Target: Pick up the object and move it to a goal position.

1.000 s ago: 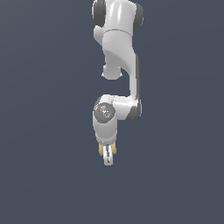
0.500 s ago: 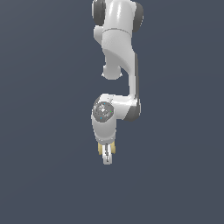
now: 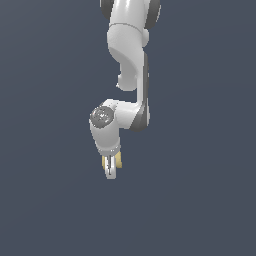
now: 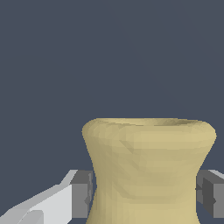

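**Two jaws pinch the spool-shaped block**

Your gripper (image 3: 110, 169) has its jaws closed on the object (image 4: 148, 168), grey pads (image 4: 82, 194) pressed against its pinched-in waist on both sides. You see the pale yellow-tan block sitting between the jaws, its flared end in the lower middle of the wrist view. Above them, the white arm (image 3: 131, 60) hangs down against plain dark grey.

A bare simulated scene: flat, featureless dark blue-grey backdrop (image 3: 45, 150).
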`<action>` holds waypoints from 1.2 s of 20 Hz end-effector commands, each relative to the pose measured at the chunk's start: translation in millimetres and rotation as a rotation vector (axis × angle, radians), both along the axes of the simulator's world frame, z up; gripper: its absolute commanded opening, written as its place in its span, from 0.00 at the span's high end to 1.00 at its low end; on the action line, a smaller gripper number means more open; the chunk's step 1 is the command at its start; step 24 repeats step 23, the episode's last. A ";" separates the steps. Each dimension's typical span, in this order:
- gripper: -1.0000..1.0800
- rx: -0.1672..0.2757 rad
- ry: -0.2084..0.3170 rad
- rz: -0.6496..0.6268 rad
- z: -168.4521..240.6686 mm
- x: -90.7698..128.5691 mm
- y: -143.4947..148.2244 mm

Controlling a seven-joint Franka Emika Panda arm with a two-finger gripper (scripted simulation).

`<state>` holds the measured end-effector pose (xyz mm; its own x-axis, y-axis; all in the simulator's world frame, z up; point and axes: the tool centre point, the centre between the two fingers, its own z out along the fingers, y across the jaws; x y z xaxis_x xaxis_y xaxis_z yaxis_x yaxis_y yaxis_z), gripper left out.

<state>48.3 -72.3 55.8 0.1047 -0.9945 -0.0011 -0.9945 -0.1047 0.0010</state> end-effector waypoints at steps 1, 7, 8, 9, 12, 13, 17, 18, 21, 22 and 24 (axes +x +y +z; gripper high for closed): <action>1.00 0.000 -0.001 -0.002 6.6 -12.8 -21.5; 1.00 0.000 -0.001 -0.002 22.6 -44.7 -74.6; 1.00 0.000 -0.001 -0.002 25.1 -49.5 -82.8; 1.00 0.000 -0.001 -0.002 27.5 -54.0 -90.9; 1.00 0.000 -0.001 -0.002 33.8 -65.7 -111.9; 1.00 0.000 -0.001 -0.002 35.5 -68.7 -117.5; 1.00 0.000 -0.001 -0.002 40.1 -76.5 -132.1; 1.00 0.000 -0.001 -0.002 40.7 -77.2 -134.0; 1.00 -0.001 -0.001 -0.001 41.0 -76.6 -135.0; 1.00 -0.001 -0.001 -0.001 40.7 -75.9 -134.4; 1.00 -0.001 -0.001 -0.001 40.6 -75.7 -134.1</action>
